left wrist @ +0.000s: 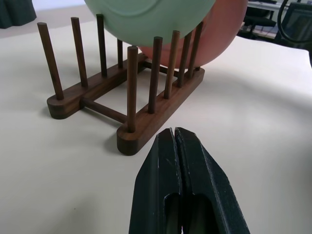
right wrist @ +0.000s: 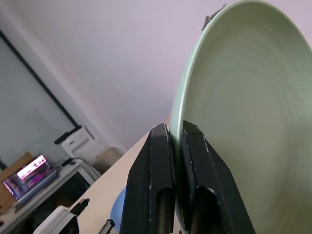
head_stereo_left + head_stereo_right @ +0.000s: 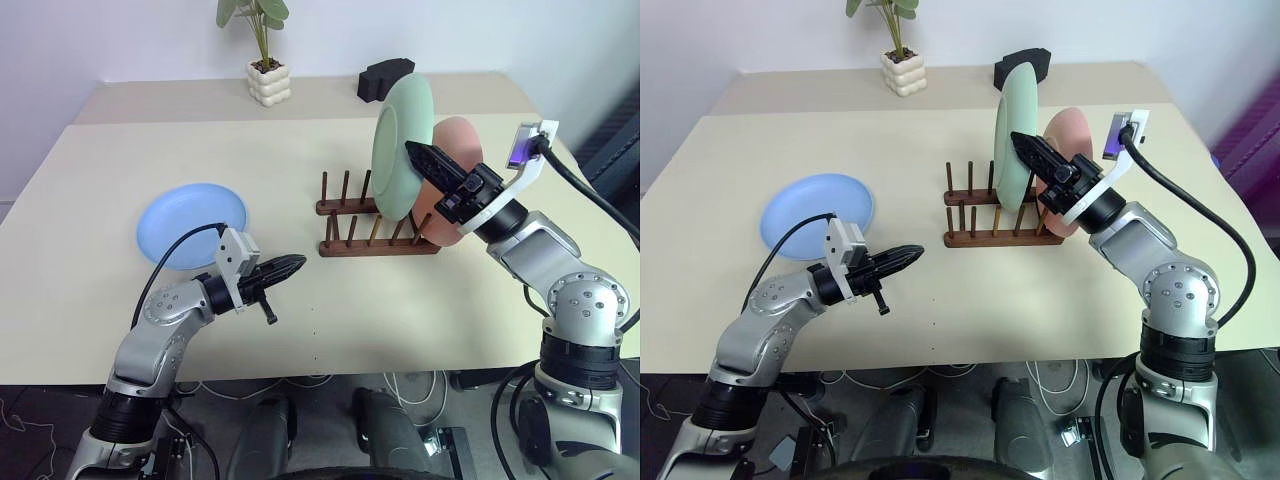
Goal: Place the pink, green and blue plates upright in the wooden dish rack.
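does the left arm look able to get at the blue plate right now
Probably yes: the blue plate lies flat just beyond the left claw, bare table between them. The claw is shut and empty, so it must open first.

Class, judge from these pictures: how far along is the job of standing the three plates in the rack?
Done: the pink plate stands upright in the wooden dish rack. In hand: the right end effector is shut on the green plate, held upright at the rack. Left: the blue plate lies flat on the table; the left end effector is shut, empty.
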Robot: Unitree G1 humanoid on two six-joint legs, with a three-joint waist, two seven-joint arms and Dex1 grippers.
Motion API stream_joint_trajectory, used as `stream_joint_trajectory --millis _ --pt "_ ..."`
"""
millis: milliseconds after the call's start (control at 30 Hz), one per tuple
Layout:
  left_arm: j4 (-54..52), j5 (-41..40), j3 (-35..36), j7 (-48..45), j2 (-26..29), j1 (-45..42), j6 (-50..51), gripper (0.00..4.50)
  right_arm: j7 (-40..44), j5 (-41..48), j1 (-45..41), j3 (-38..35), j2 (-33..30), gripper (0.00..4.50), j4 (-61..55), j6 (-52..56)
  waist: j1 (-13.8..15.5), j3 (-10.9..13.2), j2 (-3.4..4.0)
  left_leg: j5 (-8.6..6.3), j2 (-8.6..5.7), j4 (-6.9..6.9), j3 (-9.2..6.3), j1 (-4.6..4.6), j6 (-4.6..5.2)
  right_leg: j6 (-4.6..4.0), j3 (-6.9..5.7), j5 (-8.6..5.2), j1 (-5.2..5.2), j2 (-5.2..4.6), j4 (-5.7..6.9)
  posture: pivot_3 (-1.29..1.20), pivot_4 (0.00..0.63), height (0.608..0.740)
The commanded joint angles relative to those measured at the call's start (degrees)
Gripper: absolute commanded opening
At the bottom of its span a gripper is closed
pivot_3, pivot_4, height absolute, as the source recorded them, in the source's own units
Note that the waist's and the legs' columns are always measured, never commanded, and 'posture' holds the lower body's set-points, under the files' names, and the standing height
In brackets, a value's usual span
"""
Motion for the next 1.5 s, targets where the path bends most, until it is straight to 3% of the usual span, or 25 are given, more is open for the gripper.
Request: stream_joint_trajectory --millis 33,100,200,433,800,1067,1167,1400,1500 --pt "-2.0 -0.4 0.0 0.0 0.1 -0.7 -0.3 0.0 -0.3 1.1 0.1 -1.4 0.3 0.06 -1.6 -0.3 0.0 0.0 0.0 0.0 0.0 0.0 0.0 0.0 0.0 0.0 0.0 0.0 0.0 0.0 0.0 0.0 0.15 0.736" --pt "-2.1 -0.3 0.0 0.1 0.1 -0.6 -0.3 0.0 -0.4 1.1 0.3 -1.5 0.4 0.06 -1.5 -0.2 0.0 0.0 0.0 0.0 0.0 0.0 0.0 0.0 0.0 0.0 0.0 0.0 0.0 0.0 -0.01 0.0 0.15 0.736" --pt "-2.1 -0.3 0.0 0.1 0.1 -0.6 -0.3 0.0 -0.4 1.4 0.5 -1.5 0.4 1.04 -1.6 -0.1 0.0 0.0 0.0 0.0 0.0 0.0 0.0 -0.01 0.0 0.0 0.0 0.0 0.0 0.0 -0.02 0.0 0.15 0.736" --pt "-2.1 -0.3 -0.1 0.2 0.1 -0.6 -0.3 0.0 -0.6 1.0 0.2 -1.5 0.2 4.46 -2.3 -0.5 0.0 0.0 0.0 0.0 0.0 0.0 0.0 -0.02 0.01 0.0 -0.01 -0.01 -0.01 0.0 -0.03 0.0 0.15 0.736" --pt "-1.6 -0.2 -0.2 0.1 -0.1 -1.1 -0.5 0.0 0.1 0.1 -2.9 -2.3 -1.5 4.46 -3.5 -1.6 0.0 0.0 0.0 -0.01 0.01 -0.01 -0.02 -0.06 0.01 0.0 -0.02 -0.01 -0.03 0.0 -0.07 0.0 0.15 0.736" --pt "-1.7 -1.5 1.6 1.1 -0.2 -1.4 0.4 0.0 7.9 -9.4 -6.5 -1.2 -7.5 4.46 -2.3 -4.5 0.1 0.0 0.0 -0.01 0.0 0.0 -0.04 -0.21 0.01 0.0 -0.06 -0.01 -0.11 0.0 -0.14 0.0 0.15 0.736" --pt "1.7 -0.8 6.9 8.5 -1.3 -4.3 1.8 0.84 12.9 -14.1 -9.7 1.0 -10.0 4.5 -2.3 -6.1 0.1 0.0 0.0 -0.01 -0.01 0.03 -0.05 -0.36 0.01 0.01 -0.06 0.0 -0.24 0.0 -0.15 0.0 0.15 0.736" --pt "10.1 -0.6 23.6 27.6 0.1 -14.7 5.8 4.36 25.9 -28.3 -10.5 12.9 -12.8 4.5 -5.5 -11.5 -0.2 0.0 -0.06 -0.02 -0.03 0.01 -0.14 -0.4 0.04 0.23 -0.22 0.15 -0.31 0.14 -0.11 0.0 0.15 0.736" --pt "16.6 3.8 26.8 38.3 2.9 -18.5 12.8 4.44 27.6 -30.3 -11.1 14.0 -11.2 4.5 -4.1 -12.6 0.0 0.0 -0.09 -0.02 -0.11 0.06 -0.17 -0.48 0.03 0.32 -0.22 0.2 -0.33 0.08 -0.13 0.0 0.15 0.736"
